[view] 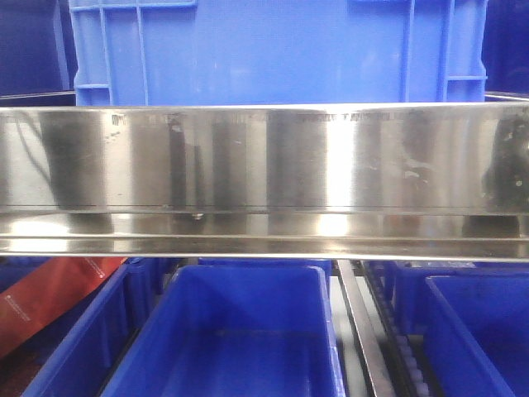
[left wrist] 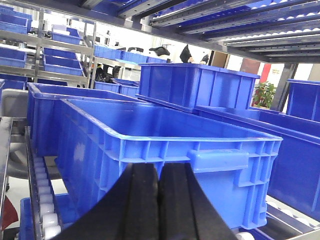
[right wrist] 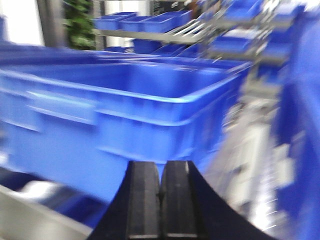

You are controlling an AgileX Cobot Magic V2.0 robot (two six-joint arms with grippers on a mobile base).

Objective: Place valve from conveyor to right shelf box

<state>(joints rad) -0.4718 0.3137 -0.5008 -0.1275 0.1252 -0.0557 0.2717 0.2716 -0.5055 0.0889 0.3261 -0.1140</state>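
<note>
Motion blur is smearing the whole right wrist view — the large blue plastic crate (right wrist: 125, 115) is losing its edges. In the front view, a wide brushed-steel shelf rail (view: 264, 178) is hiding the lower part of the pale blue ribbed bin (view: 277, 50) behind it.

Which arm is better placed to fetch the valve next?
Neither clearly. The left gripper and right gripper are both shut and empty, each facing a blue box on the shelf. No valve shows in any view.
</note>
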